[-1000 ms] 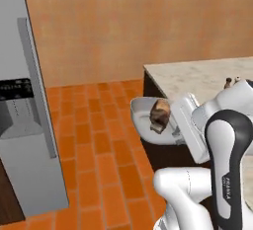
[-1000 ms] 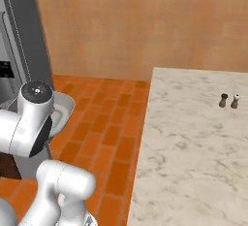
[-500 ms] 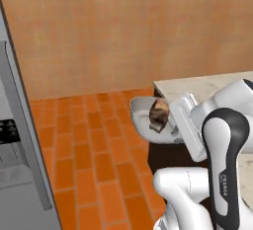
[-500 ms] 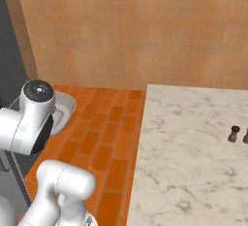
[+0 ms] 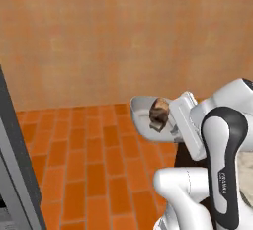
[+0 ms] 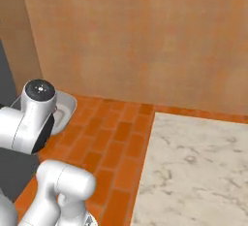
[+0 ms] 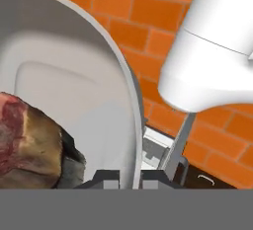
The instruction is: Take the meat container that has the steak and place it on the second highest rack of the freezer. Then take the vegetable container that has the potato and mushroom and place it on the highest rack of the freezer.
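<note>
The meat container (image 5: 143,110), a shallow white-grey oval dish, hangs in the air over the brick floor, with my gripper (image 5: 170,120) shut on its rim. The steak (image 5: 159,111), a brown and reddish lump, lies inside it. In the hand view the steak (image 7: 29,145) sits at the lower left of the meat container (image 7: 74,91), and my gripper (image 7: 129,177) pinches the rim between its two dark tips. A grey slice of the freezer (image 5: 12,174) stands at the far left, its door open. Its racks, the vegetable container, the potato and the mushroom are out of view.
A marble counter (image 6: 193,171) fills the lower right of the right base view. A tan wall (image 5: 123,36) runs across the back above the orange brick floor (image 5: 84,160). The container's edge (image 6: 67,104) peeks out behind my arm's joint.
The whole picture has shifted, so the base has moved: the freezer has slid towards the left edge and the counter further right. The container stays in my grip, steak inside.
</note>
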Robot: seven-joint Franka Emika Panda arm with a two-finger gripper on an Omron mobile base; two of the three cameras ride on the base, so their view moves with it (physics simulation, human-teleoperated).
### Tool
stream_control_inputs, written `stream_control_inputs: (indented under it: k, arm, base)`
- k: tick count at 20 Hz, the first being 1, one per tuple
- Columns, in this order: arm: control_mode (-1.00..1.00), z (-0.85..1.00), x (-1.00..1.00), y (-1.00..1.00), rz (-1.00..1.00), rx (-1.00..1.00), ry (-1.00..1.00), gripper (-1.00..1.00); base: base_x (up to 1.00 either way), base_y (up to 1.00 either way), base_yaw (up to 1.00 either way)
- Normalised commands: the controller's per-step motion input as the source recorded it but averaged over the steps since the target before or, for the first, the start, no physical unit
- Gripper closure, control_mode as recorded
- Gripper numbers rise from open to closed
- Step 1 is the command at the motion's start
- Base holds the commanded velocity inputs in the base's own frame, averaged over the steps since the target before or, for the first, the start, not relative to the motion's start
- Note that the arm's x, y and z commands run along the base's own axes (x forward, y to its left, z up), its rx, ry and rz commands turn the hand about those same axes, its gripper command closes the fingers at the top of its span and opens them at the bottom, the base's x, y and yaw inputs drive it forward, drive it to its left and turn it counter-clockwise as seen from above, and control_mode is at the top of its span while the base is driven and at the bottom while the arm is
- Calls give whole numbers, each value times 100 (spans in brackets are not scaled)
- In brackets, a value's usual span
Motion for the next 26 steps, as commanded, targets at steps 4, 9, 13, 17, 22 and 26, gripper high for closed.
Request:
stream_control_inputs:
  k: [4, 9, 13, 17, 22, 26]
  arm:
    - [100, 0, 0, 0, 0, 0, 0, 100]
    - [100, 0, 0, 0, 0, 0, 0, 100]
    - [100, 0, 0, 0, 0, 0, 0, 100]
    - [100, 0, 0, 0, 0, 0, 0, 100]
    - [100, 0, 0, 0, 0, 0, 0, 100]
    - [100, 0, 0, 0, 0, 0, 0, 100]
  base:
    - [100, 0, 66]
    - [54, 0, 91]
    - [68, -3, 88]
    - [68, -42, 70]
    - [49, -52, 54]
    - [41, -36, 66]
